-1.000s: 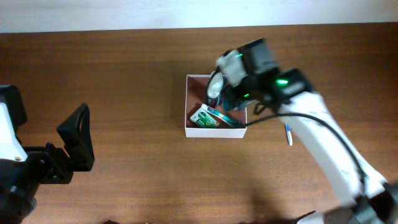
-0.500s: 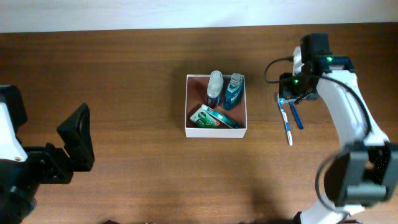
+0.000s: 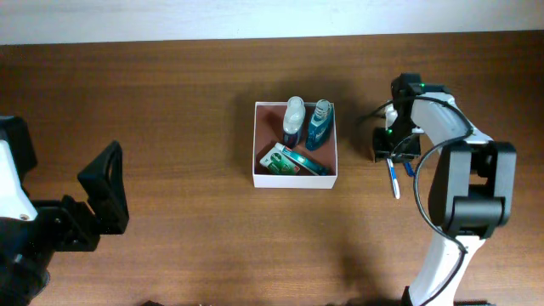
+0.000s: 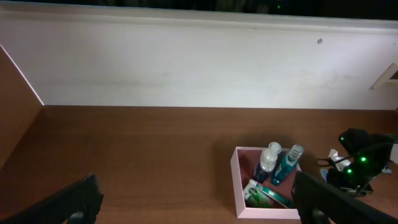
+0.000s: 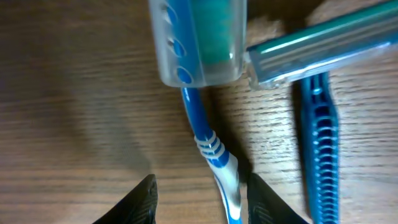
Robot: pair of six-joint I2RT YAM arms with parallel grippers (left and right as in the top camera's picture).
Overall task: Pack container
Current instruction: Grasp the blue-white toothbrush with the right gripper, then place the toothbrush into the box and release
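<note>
Right gripper (image 5: 202, 208): jaws spread, one dark fingertip on each side of the toothbrush handle, nothing pinched; it hangs low over the wood, right of the box.
Toothbrush (image 5: 208, 146): blue-and-white plastic, a clear cap over its head, lying flat. It looks slim, hard and slick, so a pinch across the ribbed handle seems safest.
Razor (image 5: 317, 149): blue plastic, just beside the toothbrush; whether its head touches the cap I cannot tell.
Container (image 3: 293, 180): square shallow box with white outer walls and a reddish-brown inside, mid-table between the arms, nearer the right one. It holds a white-capped dark bottle (image 3: 293, 119), a teal bottle (image 3: 319, 126) and a green packet (image 3: 285, 160).
Container handling: likely light, thin-walled but stiff, apt to slide on the smooth brown wooden table (image 3: 170, 102) if nudged. Take it by the rim of a wall; load it from above.
Left gripper (image 3: 104, 197): spread wide, empty, well apart at the left.
Views: the right wrist alone shows the straddle of the handle; the overhead shows the layout, with the gripper hiding the brush head; the left wrist shows the bottles rising above the rim.
</note>
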